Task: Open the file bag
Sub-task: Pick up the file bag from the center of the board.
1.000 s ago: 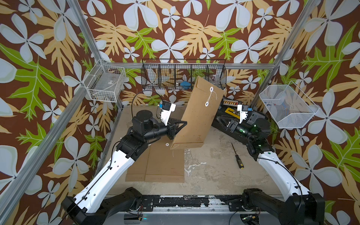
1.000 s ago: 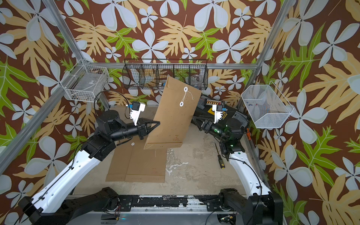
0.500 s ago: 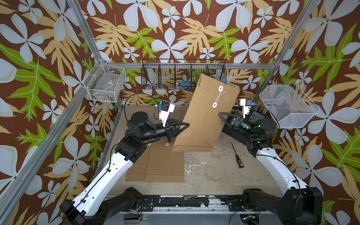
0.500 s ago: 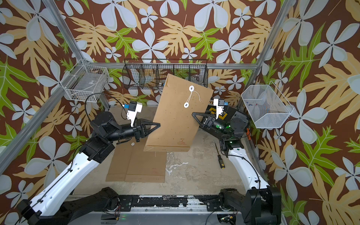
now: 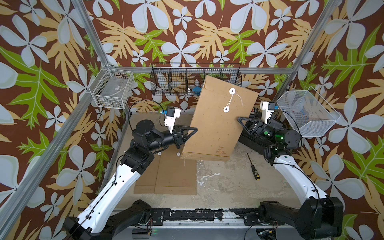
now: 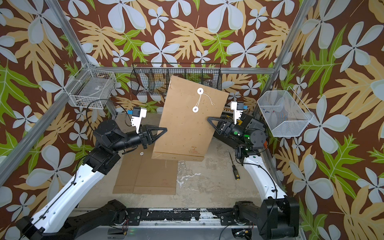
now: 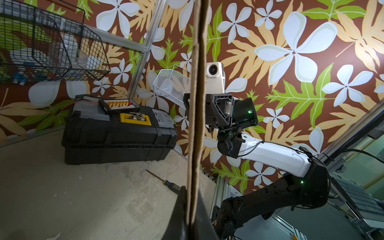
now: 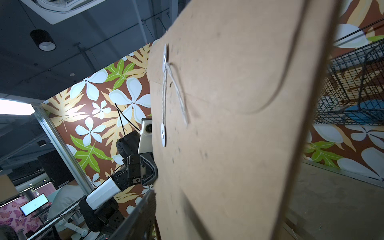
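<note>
A brown paper file bag (image 5: pixel 216 124) (image 6: pixel 187 124) hangs tilted above the table, flap end at the back. Two white discs (image 5: pixel 232 90) (image 5: pixel 226 109) on its face are joined by a string with a loose end. My left gripper (image 5: pixel 194 129) (image 6: pixel 164 129) is shut on the bag's left edge; in the left wrist view the bag (image 7: pixel 196 124) runs edge-on between the pressed jaws. My right gripper (image 5: pixel 240 120) (image 6: pixel 208 119) straddles the right edge, jaws still apart. In the right wrist view one finger (image 8: pixel 143 212) shows beside the bag (image 8: pixel 239 124); the other is hidden.
More flat brown file bags (image 5: pixel 172 176) lie on the table under the left arm. A screwdriver (image 5: pixel 253 166) lies to the right. A black toolbox (image 7: pixel 116 133) stands at the back right. Wire baskets hang at the left (image 5: pixel 113 89), back (image 5: pixel 195 81) and right (image 5: pixel 305 112).
The left gripper has swung the bag. The right gripper has come to the bag's right edge and its jaws have narrowed around it.
</note>
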Robot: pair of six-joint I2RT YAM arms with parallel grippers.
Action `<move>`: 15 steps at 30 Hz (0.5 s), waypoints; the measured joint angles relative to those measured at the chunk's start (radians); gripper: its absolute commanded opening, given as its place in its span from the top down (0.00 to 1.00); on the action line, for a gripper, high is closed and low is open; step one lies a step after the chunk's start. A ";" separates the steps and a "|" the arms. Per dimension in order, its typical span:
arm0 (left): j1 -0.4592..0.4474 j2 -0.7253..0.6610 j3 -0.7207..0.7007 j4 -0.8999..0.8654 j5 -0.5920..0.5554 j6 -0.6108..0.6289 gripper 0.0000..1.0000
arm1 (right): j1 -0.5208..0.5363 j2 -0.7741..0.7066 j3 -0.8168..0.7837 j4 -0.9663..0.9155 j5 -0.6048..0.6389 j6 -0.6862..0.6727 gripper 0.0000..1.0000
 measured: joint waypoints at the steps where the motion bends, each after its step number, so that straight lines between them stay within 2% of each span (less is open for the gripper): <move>1: 0.004 0.000 -0.001 -0.002 -0.002 -0.001 1.00 | -0.001 0.000 0.000 0.000 -0.001 0.002 0.49; 4: 0.010 0.003 0.000 -0.006 -0.003 -0.005 1.00 | -0.004 0.000 0.000 0.008 -0.002 0.008 0.55; 10: 0.024 0.006 0.004 -0.030 -0.023 -0.004 1.00 | -0.004 0.000 0.001 0.015 -0.010 0.008 0.75; 14: 0.028 0.018 0.006 -0.032 -0.029 -0.004 1.00 | -0.004 -0.002 0.001 0.014 -0.013 0.007 0.96; 15: 0.028 0.021 0.008 -0.035 -0.029 -0.004 0.97 | -0.004 -0.005 0.001 0.013 -0.014 0.007 1.00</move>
